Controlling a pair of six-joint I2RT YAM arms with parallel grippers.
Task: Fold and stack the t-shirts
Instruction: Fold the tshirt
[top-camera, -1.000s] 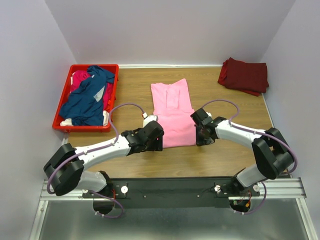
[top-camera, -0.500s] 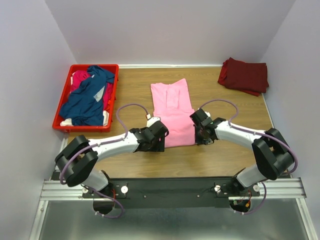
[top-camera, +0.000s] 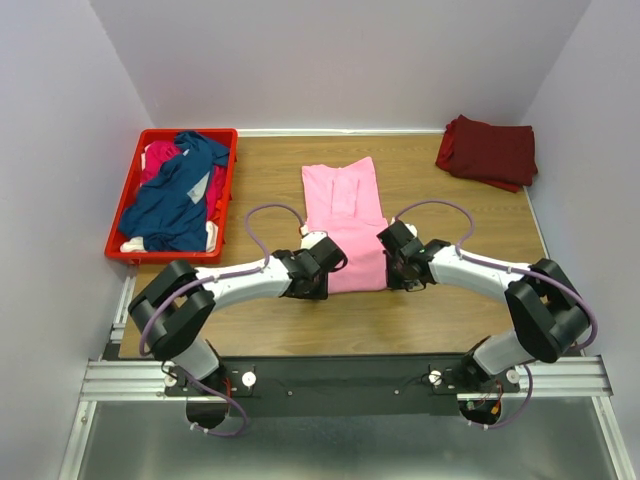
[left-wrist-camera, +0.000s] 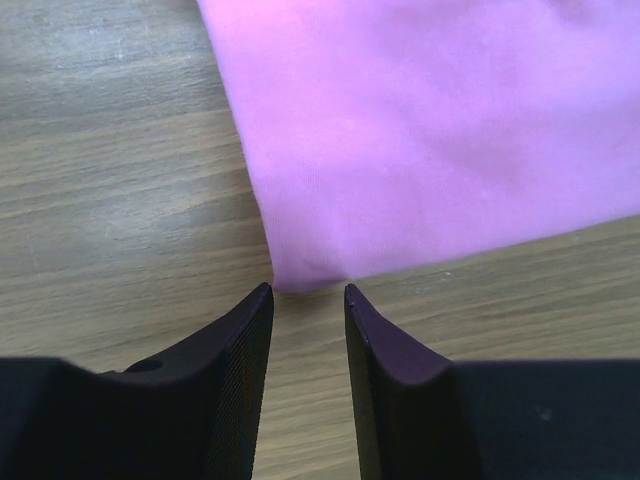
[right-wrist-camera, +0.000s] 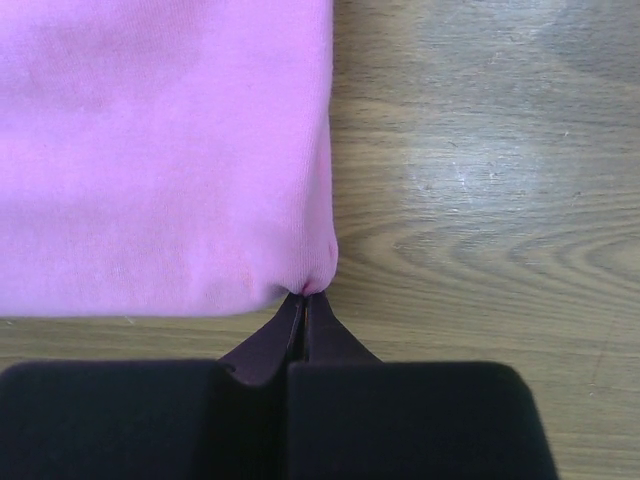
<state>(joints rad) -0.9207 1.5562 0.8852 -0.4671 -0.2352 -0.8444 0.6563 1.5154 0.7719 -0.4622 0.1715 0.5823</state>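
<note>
The light pink t-shirt (top-camera: 346, 225) lies flat mid-table, sides folded in. My left gripper (top-camera: 318, 268) is open at its near left corner; in the left wrist view the gripper (left-wrist-camera: 308, 292) has its jaws either side of the pink corner (left-wrist-camera: 300, 272), just short of it. My right gripper (top-camera: 392, 262) is shut on the near right corner, and in the right wrist view it (right-wrist-camera: 305, 296) pinches the pink hem (right-wrist-camera: 312, 275). A folded dark maroon t-shirt (top-camera: 488, 151) lies at the back right. The navy t-shirt (top-camera: 178, 195) and magenta t-shirt (top-camera: 160, 158) lie in the red crate (top-camera: 228, 180).
The red crate stands at the back left of the wooden table (top-camera: 420, 310). White walls close in the table on the left, back and right. The arms' black base rail (top-camera: 340, 378) runs along the near edge.
My left gripper has moved right and forward to the shirt's near left corner. My right gripper has shifted slightly left, still on the near right corner.
</note>
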